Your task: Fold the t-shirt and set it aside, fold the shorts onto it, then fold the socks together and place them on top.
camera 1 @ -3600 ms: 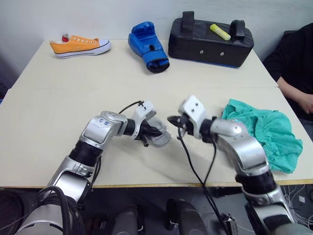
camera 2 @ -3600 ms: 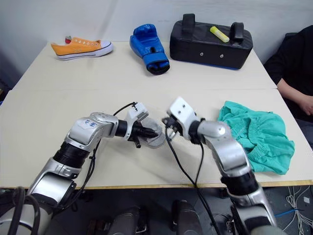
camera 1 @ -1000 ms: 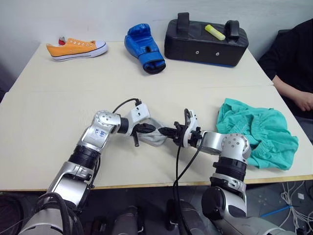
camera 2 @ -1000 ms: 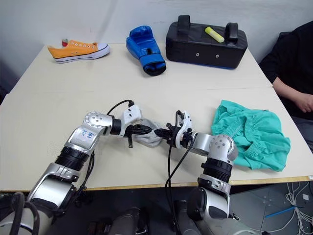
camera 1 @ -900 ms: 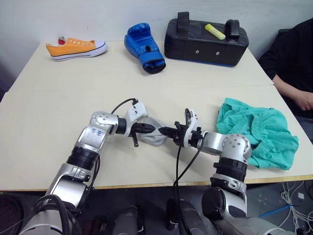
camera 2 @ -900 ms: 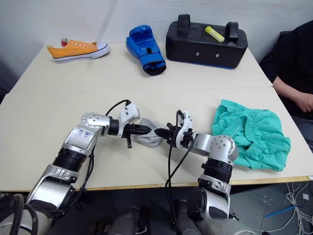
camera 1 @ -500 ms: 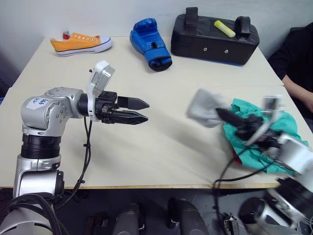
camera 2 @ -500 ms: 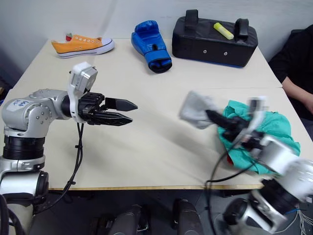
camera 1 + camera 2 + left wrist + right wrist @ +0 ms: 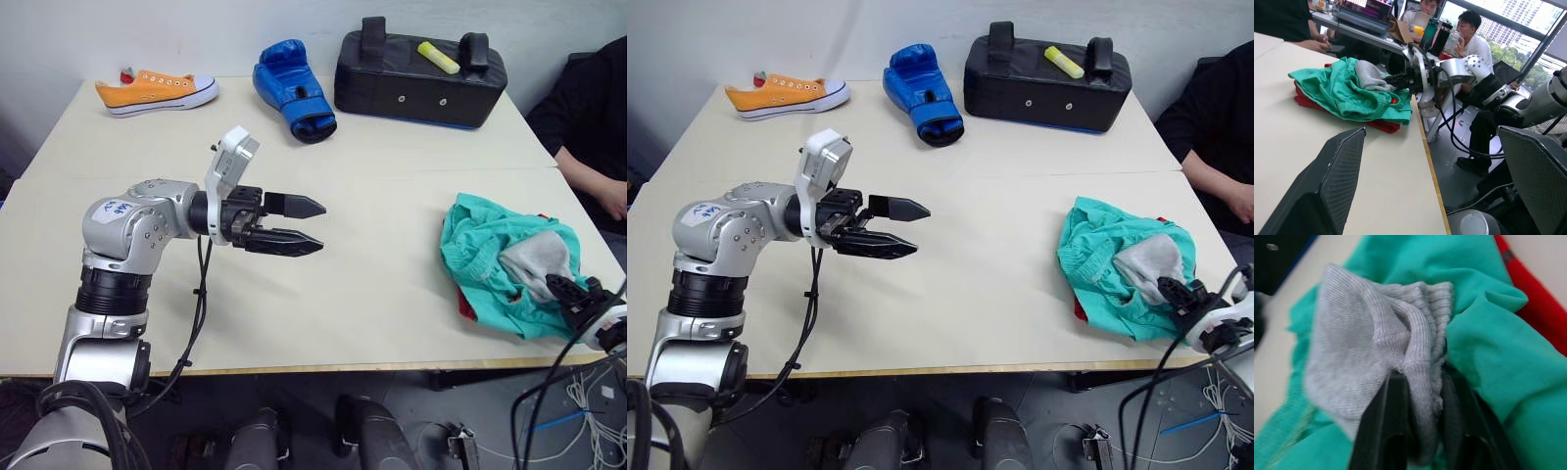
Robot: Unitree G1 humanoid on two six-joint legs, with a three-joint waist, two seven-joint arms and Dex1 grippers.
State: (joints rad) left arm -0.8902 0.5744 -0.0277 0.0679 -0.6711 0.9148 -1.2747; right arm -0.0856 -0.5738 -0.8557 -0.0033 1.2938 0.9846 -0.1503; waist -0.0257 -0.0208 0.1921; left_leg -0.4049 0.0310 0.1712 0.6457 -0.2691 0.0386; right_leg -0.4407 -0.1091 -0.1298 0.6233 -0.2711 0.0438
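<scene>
The right gripper (image 9: pixel 1420 426) now rests at the right edge of the pale wooden table (image 9: pixel 392 284), its two black fingers pinching the bunched pair of light grey fuzzy ankle socks (image 9: pixel 537 258) down onto the pile of clothes. Half a second earlier that bundle was in mid-air, swinging across from the table's centre, where both grippers had been working it together a moment before. The socks lie on top of the crumpled teal-green soft fabric shorts (image 9: pixel 1107 274), and beneath those a sliver of the bright red cotton t-shirt (image 9: pixel 467 311) peeks out at the near edge of the stack.

The left gripper (image 9: pixel 309 227) has pulled back from the centre and hangs above bare tabletop, well apart from the pile, fingers spread and holding nothing.

With the socks carried onto the stack, the last placement looks all but made; what seems to remain is for the right fingers to let go and draw away without dragging the bundle off. The pile sits close to the table's edge, so a snagged sock could pull fabric over the side.
</scene>
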